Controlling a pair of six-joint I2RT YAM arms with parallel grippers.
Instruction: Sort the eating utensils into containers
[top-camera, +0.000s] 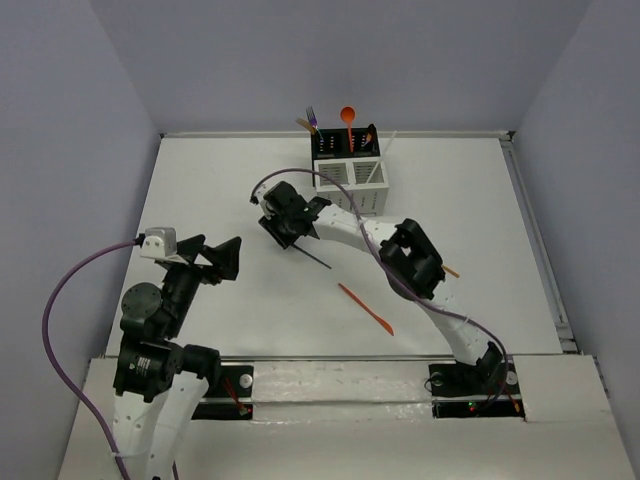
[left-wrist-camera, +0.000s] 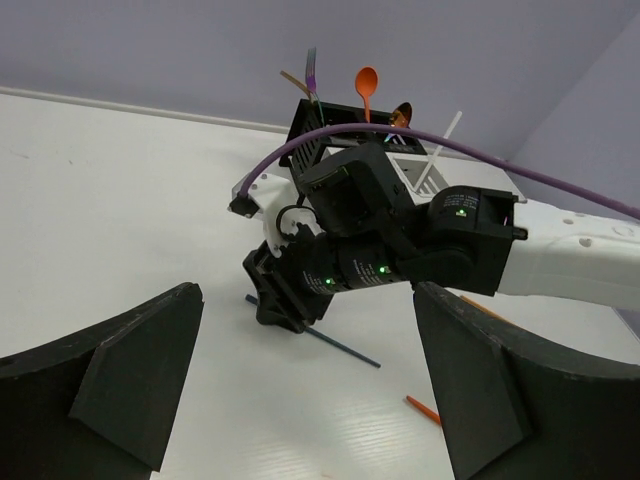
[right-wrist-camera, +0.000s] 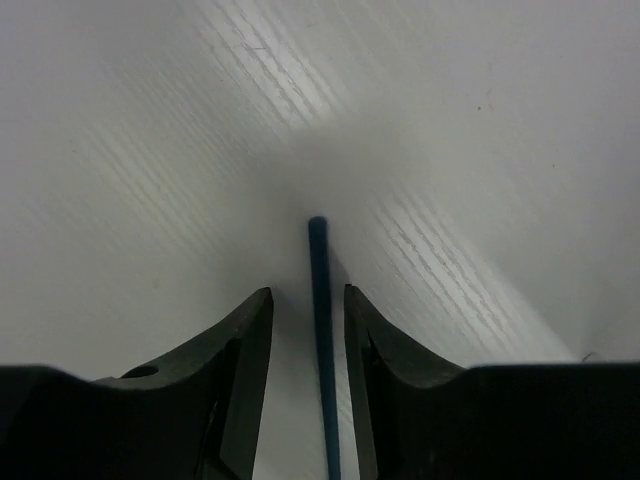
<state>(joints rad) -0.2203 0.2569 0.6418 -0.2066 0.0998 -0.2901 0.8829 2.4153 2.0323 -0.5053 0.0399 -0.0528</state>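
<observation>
blue chopstick (top-camera: 318, 260) 1 | orange knife (top-camera: 365, 308) 1 | orange sliver (top-camera: 450, 270) 1 | holder block (top-camera: 340, 178) 1

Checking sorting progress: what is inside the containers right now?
An orange spoon, a fork and a white stick poke out of the containers; perforated walls hide their lower ends.

The right arm (top-camera: 455, 325) stretches far forward and to its left, elbow bent high. The right gripper (right-wrist-camera: 308, 300) tips downward, fingers drawn in to a narrow gap. The left arm (top-camera: 150, 340) sits folded near its base, and the left gripper (top-camera: 215, 258) is held high, its fingers spread wide apart.
</observation>
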